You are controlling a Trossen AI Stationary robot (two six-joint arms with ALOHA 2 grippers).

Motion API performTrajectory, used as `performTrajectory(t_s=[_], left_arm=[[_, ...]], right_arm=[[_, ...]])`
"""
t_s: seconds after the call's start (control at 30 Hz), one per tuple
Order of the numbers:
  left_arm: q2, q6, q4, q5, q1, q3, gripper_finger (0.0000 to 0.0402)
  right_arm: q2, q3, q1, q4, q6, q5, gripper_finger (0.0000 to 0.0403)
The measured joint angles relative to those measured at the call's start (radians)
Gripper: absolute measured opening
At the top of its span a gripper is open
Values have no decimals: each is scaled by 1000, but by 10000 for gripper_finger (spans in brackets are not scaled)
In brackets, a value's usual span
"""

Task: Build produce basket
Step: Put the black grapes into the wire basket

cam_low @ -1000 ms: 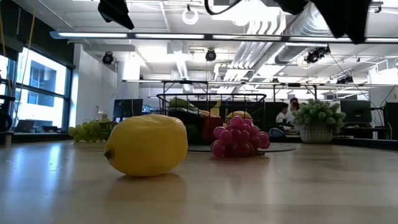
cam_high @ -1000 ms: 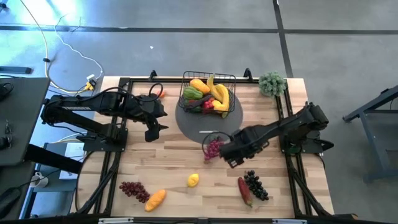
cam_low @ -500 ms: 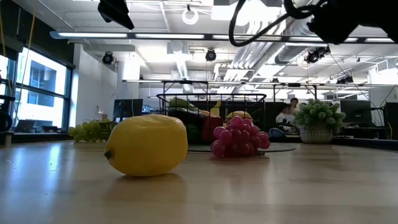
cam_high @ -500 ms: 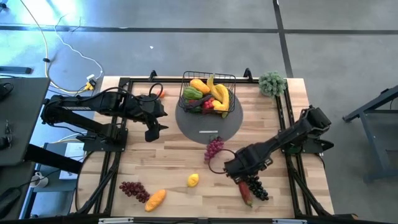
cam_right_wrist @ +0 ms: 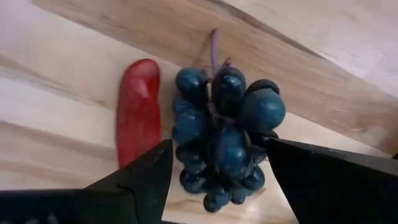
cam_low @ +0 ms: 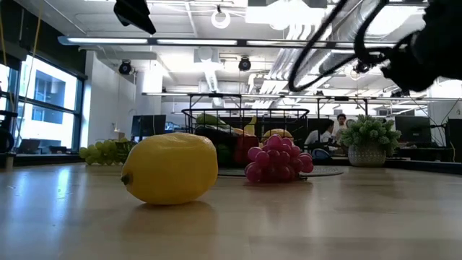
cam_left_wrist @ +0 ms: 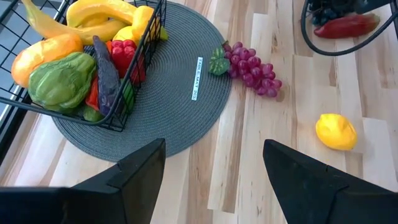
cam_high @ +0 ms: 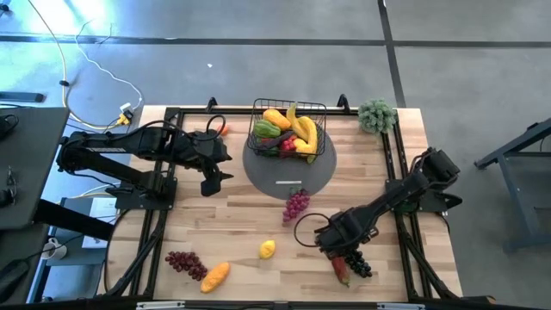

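My right fingers (cam_right_wrist: 214, 186) hang spread open over the dark grapes (cam_right_wrist: 227, 140), beside a red pepper (cam_right_wrist: 137, 112) on the worktop (cam_high: 241, 224), well apart from the basket (cam_high: 288, 127). Closing off-centre could nip the pepper instead. My left fingers (cam_left_wrist: 211, 180) wait open near the basket.

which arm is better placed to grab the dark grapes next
Right. Its open claw hangs directly over the dark grapes, beside the red pepper. The left claw waits across the table.

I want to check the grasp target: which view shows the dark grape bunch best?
The right wrist view: the dark grape bunch fills it, between the open right tool. High view shows it small; the left wrist view clips it; low view misses it.
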Motion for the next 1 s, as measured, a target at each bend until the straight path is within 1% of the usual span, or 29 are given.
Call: performTrajectory(t_s=[0.23,0.33,0.4,0.47,0.57,0.7,0.77,0.83,0.9,1.0], left_arm=[[0,0,0,0,0,0,259],[0,0,0,0,0,0,259],[0,0,0,0,0,0,259],[0,0,1,0,0,0,259],[0,0,1,-1,0,0,259],[0,1,1,-29,0,0,259],[0,1,1,-38,0,0,259],[0,1,1,-47,0,0,259],[0,1,0,-49,0,0,259],[0,1,0,-49,0,0,259]], right_arm=[[0,-107,10,114,68,-3,243],[0,-136,10,147,95,-7,231],[0,-145,10,157,102,-15,210],[0,-150,7,165,102,-29,177],[0,-150,7,164,101,-31,112],[-1,-150,7,163,101,-31,25],[-5,-150,7,160,101,-28,11],[-12,-150,5,158,113,-18,19],[-28,-150,5,156,128,7,24],[-65,-150,1,148,162,66,11]])
